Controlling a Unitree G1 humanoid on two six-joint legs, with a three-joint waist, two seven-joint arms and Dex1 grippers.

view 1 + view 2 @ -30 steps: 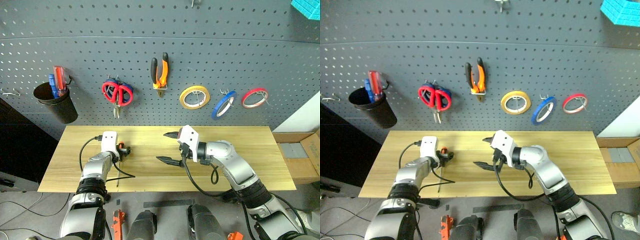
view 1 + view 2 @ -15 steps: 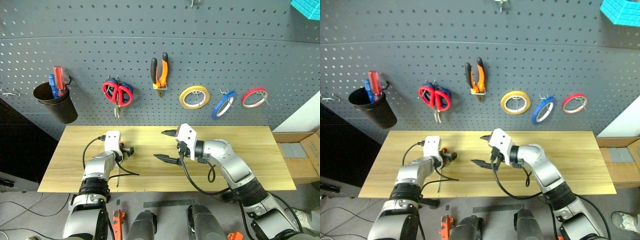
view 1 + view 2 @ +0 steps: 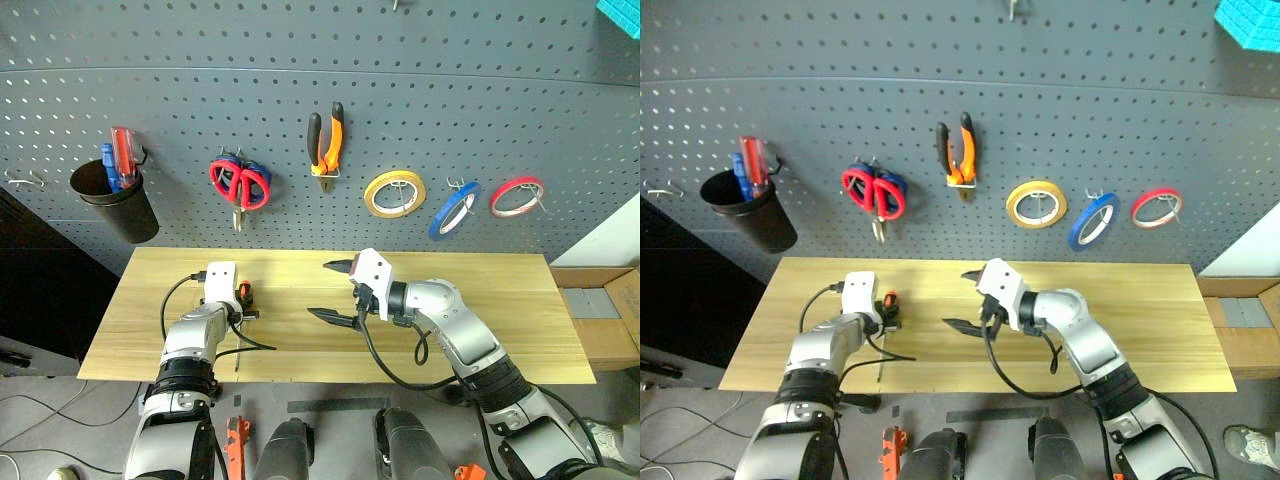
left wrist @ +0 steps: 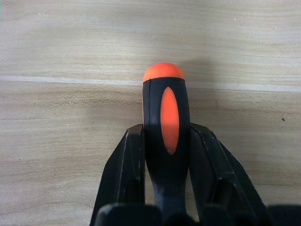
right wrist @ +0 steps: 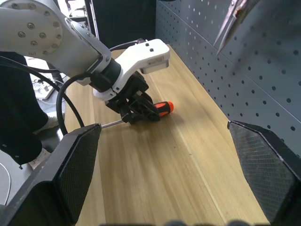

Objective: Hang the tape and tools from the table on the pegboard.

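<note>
On the left of the desk [image 3: 480, 275], the left tool [image 3: 243, 300] is angled down, now closed on the screwdriver [image 4: 165, 117] handle lying there; earlier it gaped. At centre, the right tool [image 3: 336, 291] is held spread wide, empty. Bare desk extends rightward. The pegboard [image 3: 150, 60] stands behind.

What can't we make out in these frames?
- Screwdriver shaft: left wrist view, hidden behind the left gripper and its fingers, which are shut on the handle.
- Black cup contents: head views, only the handle tops show above the rim.
- Blue-handled scissors: head views, mostly covered by the red-handled scissors.
- Right gripper finger bases: right wrist view, cut off at the edges.
</note>
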